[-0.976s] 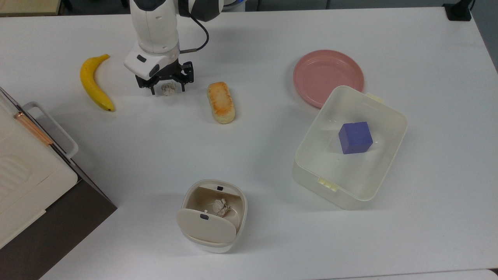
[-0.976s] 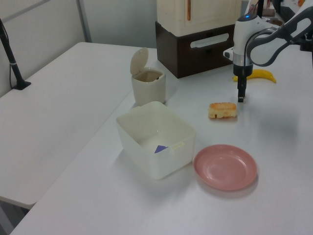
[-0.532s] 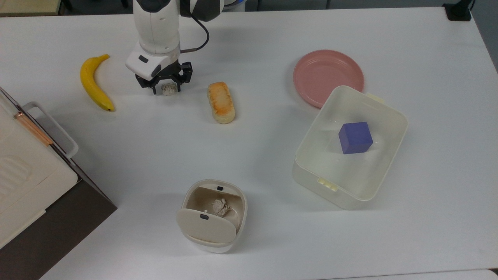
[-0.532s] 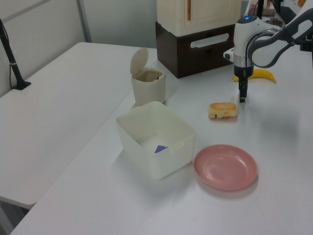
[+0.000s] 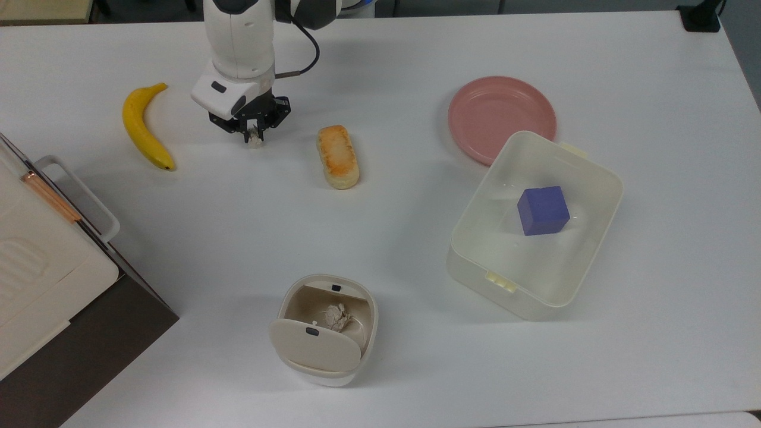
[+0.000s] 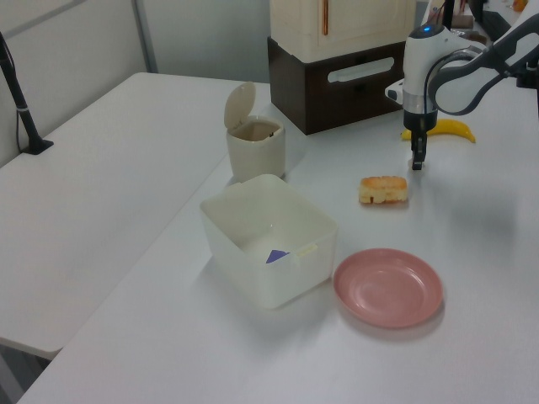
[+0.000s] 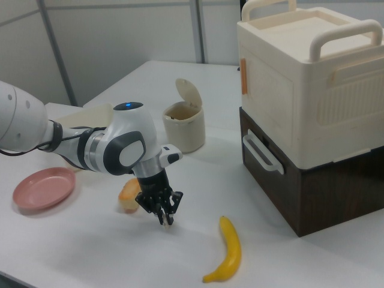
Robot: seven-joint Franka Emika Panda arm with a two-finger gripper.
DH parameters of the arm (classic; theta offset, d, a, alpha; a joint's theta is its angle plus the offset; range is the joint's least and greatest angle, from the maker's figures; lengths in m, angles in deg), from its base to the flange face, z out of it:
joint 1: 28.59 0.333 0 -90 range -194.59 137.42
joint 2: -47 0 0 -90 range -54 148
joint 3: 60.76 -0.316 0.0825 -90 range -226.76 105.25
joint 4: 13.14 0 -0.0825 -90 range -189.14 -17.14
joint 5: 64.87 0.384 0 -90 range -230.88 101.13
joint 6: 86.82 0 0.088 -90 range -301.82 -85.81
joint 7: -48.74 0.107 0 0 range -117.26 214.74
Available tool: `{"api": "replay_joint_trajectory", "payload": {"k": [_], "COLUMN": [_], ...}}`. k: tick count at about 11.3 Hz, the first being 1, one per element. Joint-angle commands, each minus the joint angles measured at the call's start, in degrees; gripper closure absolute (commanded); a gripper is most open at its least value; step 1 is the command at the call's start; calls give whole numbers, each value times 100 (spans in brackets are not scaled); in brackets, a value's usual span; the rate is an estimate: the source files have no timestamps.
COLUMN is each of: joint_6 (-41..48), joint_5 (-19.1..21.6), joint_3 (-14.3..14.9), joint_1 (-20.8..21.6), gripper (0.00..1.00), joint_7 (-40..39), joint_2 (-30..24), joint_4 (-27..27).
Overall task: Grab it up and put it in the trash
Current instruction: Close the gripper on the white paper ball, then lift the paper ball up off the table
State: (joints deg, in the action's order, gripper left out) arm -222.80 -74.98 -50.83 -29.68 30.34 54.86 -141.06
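Pinching the tiny off-white wrinkly paper wad (image 5: pixel 255 140) between nearly closed fingers, the tool (image 5: pixel 254 135) sits low over the white tabletop (image 5: pixel 416 89), between the yellow banana (image 5: pixel 144 128) and the toasted bread roll (image 5: pixel 337 156). Lifting straight up seems wise, checking the wad holds, before heading for the small cream-white rounded bin (image 5: pixel 324 330), whose flap lid stands open.

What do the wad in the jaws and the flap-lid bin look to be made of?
The paper wad: crumpled paper or tissue by its look, off-white, matte, with a wrinkled surface. The gripper has its jaws shut on it. The flap-lid bin: likely moulded plastic, cream-white, with smooth rounded walls and a slight sheen.
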Motion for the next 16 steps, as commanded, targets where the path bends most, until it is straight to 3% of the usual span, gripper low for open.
{"api": "replay_joint_trajectory", "payload": {"k": [1,5,6,9,13,16], "joint_6": [-147,254,674,1993,2901,3253], "joint_5": [-149,-53,-35,623,966,1081], "joint_3": [45,45,19,-183,-481,-509], "joint_1": [48,92,118,154,171,171], "gripper": [100,100,100,100,100,100], "joint_7": [83,205,301,337,592,601], "joint_2": [-127,-135,-153,-214,-285,-276], "joint_4": [-172,266,572,1741,2700,3105]}}
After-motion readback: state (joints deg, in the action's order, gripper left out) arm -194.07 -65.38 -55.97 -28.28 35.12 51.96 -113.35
